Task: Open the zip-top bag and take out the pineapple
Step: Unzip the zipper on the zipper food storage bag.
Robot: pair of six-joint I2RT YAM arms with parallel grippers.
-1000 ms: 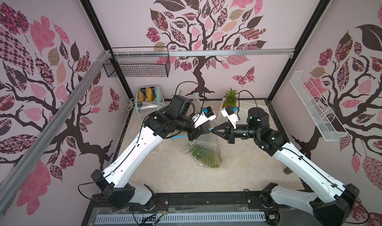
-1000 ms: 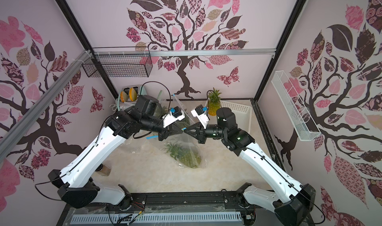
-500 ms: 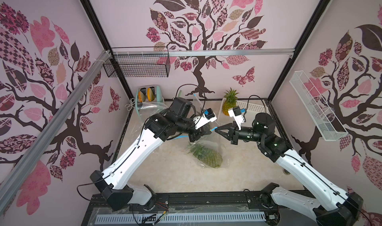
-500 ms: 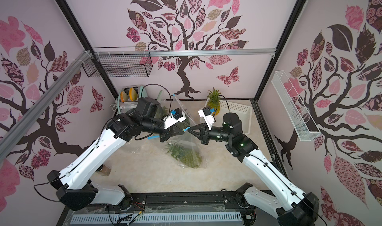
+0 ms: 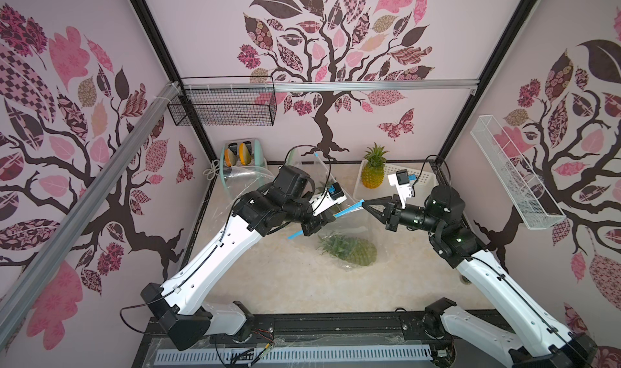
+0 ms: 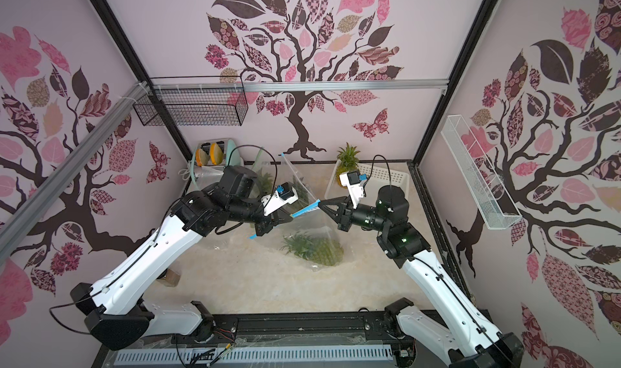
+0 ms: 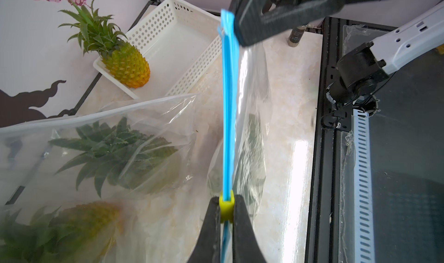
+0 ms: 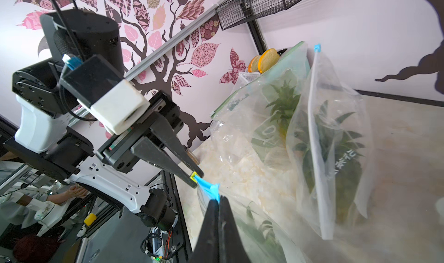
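Left end effector [image 8: 195, 180] is clamped on the yellow slider [image 7: 226, 207], while the right end effector [image 5: 365, 206] pinches the far end of the blue zip [image 7: 228, 105], which is taut between them. The pineapple [image 5: 353, 252] lies inside the bag [image 5: 353, 228], low on the table [image 5: 285, 282]. The danger now: pull off the zip's line and the slider jams, or the thin zip slips from the right's pinch and the bag sags.

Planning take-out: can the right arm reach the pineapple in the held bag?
Probably not: the right gripper has its jaws shut on the blue zip strip, and the pineapple lies inside the clear bag.
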